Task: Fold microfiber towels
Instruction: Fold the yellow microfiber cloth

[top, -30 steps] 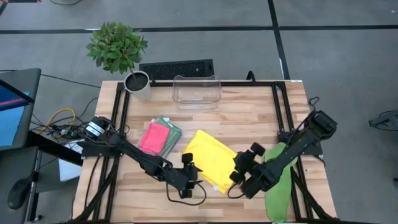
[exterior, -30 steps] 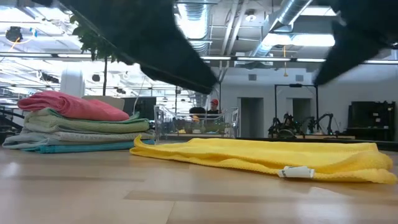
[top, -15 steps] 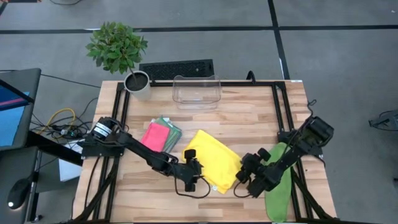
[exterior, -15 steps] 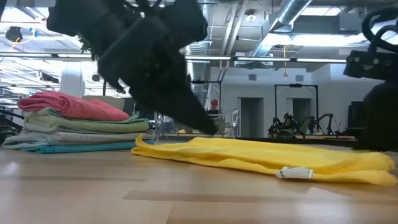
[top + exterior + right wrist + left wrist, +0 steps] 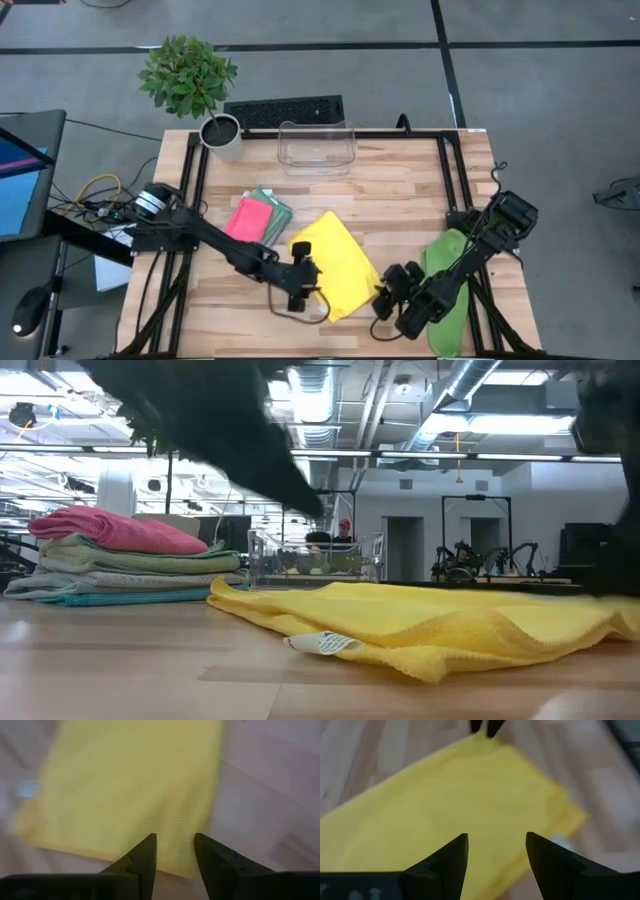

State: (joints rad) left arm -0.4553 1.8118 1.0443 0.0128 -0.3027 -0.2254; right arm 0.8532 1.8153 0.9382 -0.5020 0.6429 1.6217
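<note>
Two claws: both mine, both low over the wooden slat table (image 5: 400, 190), one at each side of the same towel.
Left claw (image 5: 300, 285): fingers (image 5: 451, 856) stand apart with nothing between them, the yellow cloth right in front of the tips and filling most of what this wrist sees.
Right claw (image 5: 385, 300): fingers (image 5: 141, 855) parted too, nothing pinched, hovering at the towel's edge on my right side.
Yellow towel: the soft square yellow microfiber towel (image 5: 330, 265) lies spread between my two claws, a bit rumpled, with its small white tag (image 5: 322, 643) poking out at the near edge, close to the left claw.
Folded stack: flat pile of done microfiber towels (image 5: 125, 565), bright pink one (image 5: 248, 220) on top, pale green, grey and teal layers under it, just beyond my left claw and beside the yellow one, not touching as far as I can see.
Lime towel: long lime green microfiber cloth (image 5: 450, 300) lies under my right arm, behind the right claw.
Clear bin: see-through plastic tub (image 5: 316, 148) at the far edge, well away from both claws.
Plant: leafy green plant in a white pot (image 5: 218, 132), far corner on the left claw's side.
</note>
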